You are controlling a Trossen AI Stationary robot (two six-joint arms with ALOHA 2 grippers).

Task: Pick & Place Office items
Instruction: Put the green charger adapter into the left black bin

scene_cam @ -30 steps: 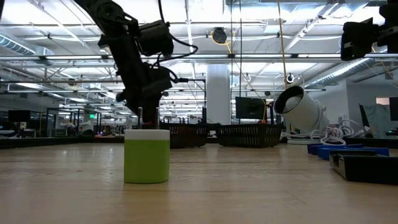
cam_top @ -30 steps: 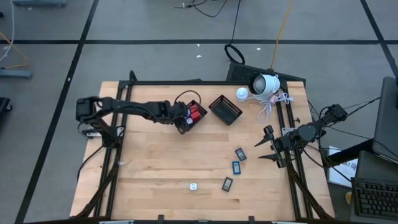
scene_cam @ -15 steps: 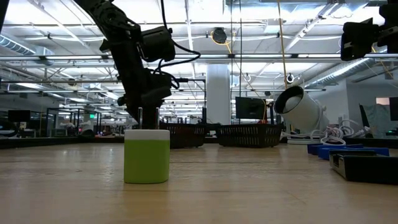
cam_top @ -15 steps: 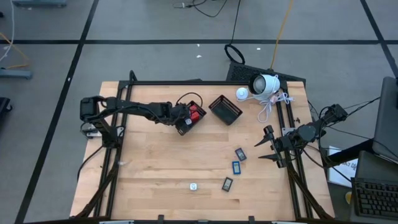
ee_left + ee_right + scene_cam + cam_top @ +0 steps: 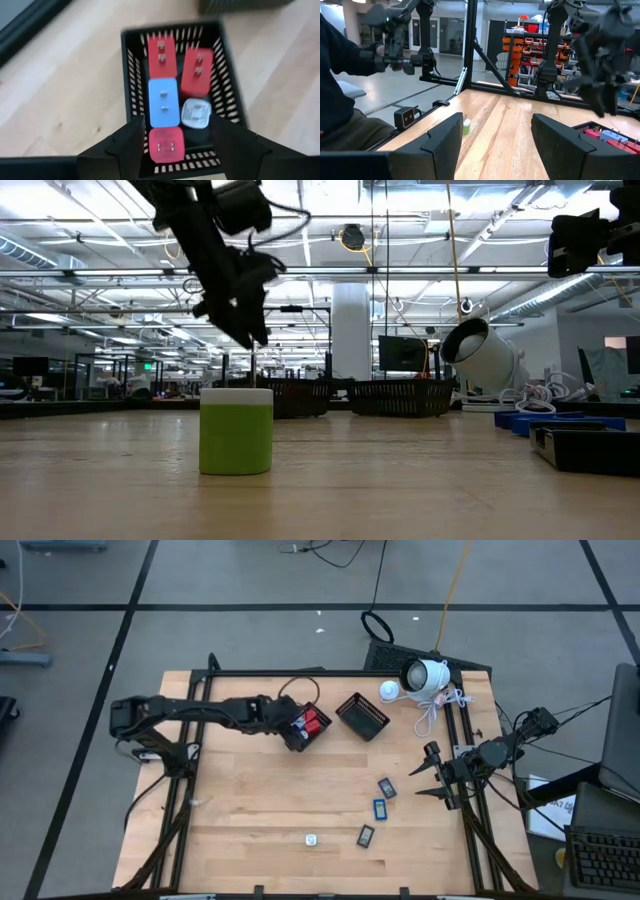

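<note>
The wooden table (image 5: pixel 250 800) has two black baskets near its far edge. The left arm has pulled back and gone up a bit since a second ago. Its left gripper (image 5: pixel 172 137) now hangs over the near basket (image 5: pixel 305 726), and a moment ago it sat lower, right at the basket. Its fingers are apart with nothing between them. I think it just let a piece drop in.

Inside that basket I can see three red blocks (image 5: pixel 162 54), one pale blue block (image 5: pixel 163 101) and a small white piece (image 5: pixel 196 112). They lie close together on the bottom. The other basket (image 5: pixel 362 716) stands just beside it, and I cannot tell what is in it.

The right gripper (image 5: pixel 432 768) waits by the right edge of the table, with its fingers spread wide and empty.

Some pieces are not put away yet. Three dark blue-faced rectangles (image 5: pixel 386 787) lie on the table toward the near right, and a small green block with a white top (image 5: pixel 311 839) lies near the front edge. So the job looks a little over half done, and one of these should go next.
</note>
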